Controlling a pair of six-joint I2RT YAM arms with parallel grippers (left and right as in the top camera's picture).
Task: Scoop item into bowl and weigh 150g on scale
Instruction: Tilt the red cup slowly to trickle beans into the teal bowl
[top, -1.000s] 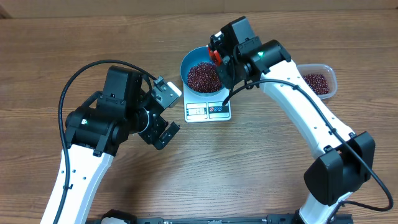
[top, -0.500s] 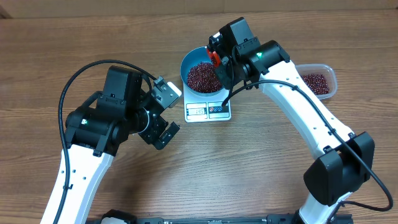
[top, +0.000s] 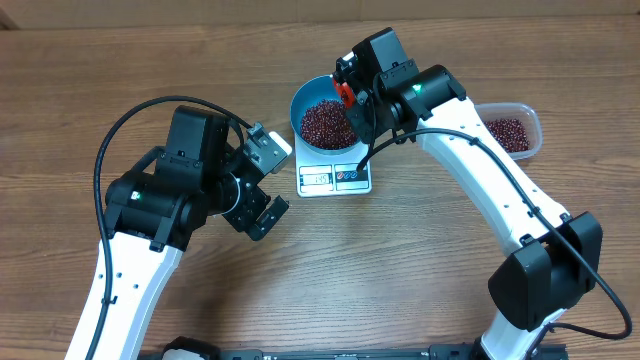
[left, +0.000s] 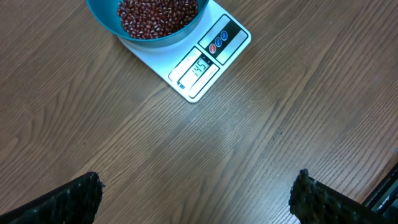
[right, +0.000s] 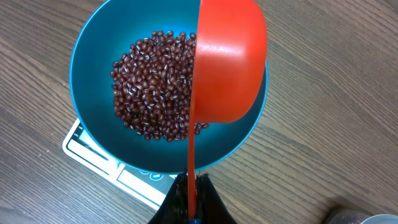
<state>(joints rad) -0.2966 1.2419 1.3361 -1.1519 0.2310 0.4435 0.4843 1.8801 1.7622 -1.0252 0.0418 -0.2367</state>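
Right fingers (right: 214, 208) clamped on red scoop (right: 230, 62) over beans (right: 152, 81) in bowl (right: 93, 56); left fingers (left: 68, 202) apart.

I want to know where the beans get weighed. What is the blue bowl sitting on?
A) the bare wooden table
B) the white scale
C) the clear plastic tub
B: the blue bowl rests on top of the white scale, and the scale's front edge sticks out from under it in the left wrist view.
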